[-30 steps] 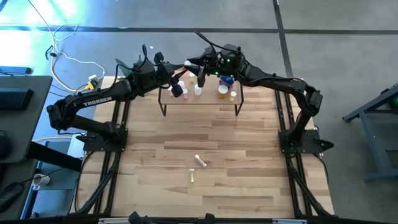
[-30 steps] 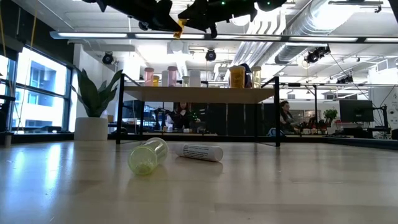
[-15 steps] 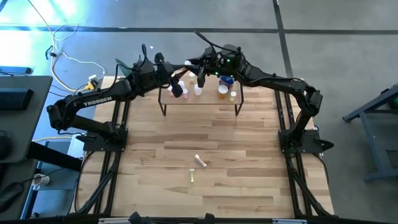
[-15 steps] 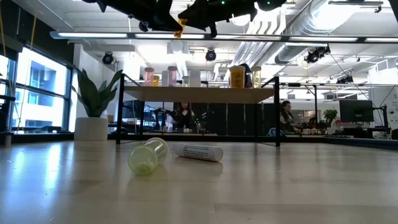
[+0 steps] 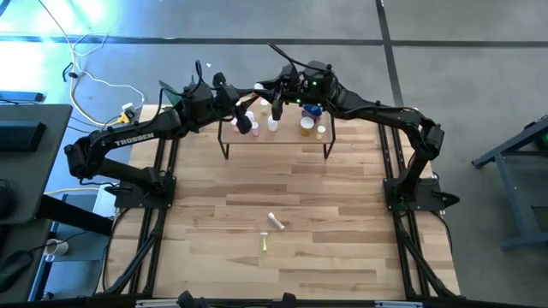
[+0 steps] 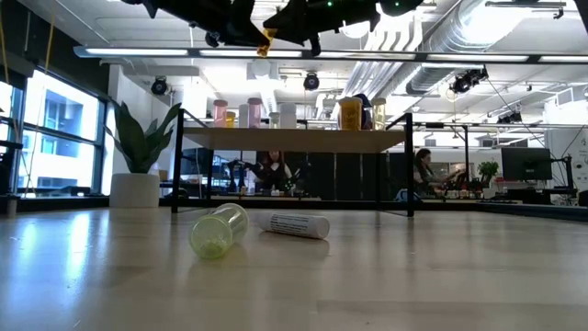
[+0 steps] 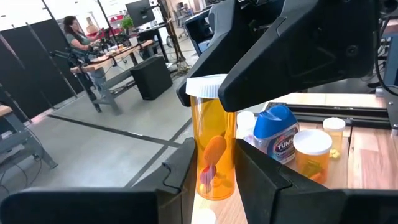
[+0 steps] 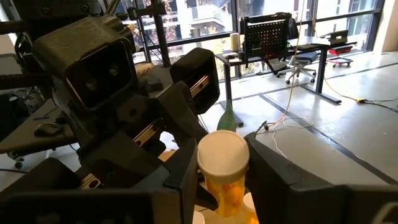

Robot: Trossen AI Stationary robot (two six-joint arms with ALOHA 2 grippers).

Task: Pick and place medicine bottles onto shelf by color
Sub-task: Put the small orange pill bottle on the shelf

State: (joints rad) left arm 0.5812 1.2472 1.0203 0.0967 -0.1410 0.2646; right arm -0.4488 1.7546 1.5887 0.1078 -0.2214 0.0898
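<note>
Both grippers meet high above the shelf [image 5: 274, 139] on one orange bottle [image 7: 213, 155] with a white cap [image 8: 222, 154]. My left gripper [image 7: 212, 177] comes from the table's left and my right gripper [image 8: 222, 177] from the right; both are shut on the bottle. In the low view the bottle [image 6: 266, 39] shows between them, well above the shelf board [image 6: 294, 140]. Pink [image 5: 243, 126], white [image 5: 272, 125], orange [image 5: 306, 126] and blue [image 7: 278, 134] bottles stand on the shelf. A white bottle [image 5: 276, 222] and a yellow-green one [image 6: 219, 230] lie on their sides on the table. My left gripper pinches the orange bottle's lower body [image 7: 214, 180] between its two fingers, one on each side, reaching in from the table's left. The bottle stands upright, lifted clear above the shelf. My right gripper pinches the same bottle at its white-capped top [image 8: 222, 163] between its two fingers, coming from the table's right. In the left wrist view its fingers [image 7: 292, 56] close around the cap [image 7: 202, 87].
A potted green plant [image 6: 138, 156] stands at the table's far left, beside the shelf. The shelf's black legs [image 5: 225, 150] rest near the far edge. Bare wood lies around the two fallen bottles in the table's near half. People sit at desks in the room behind.
</note>
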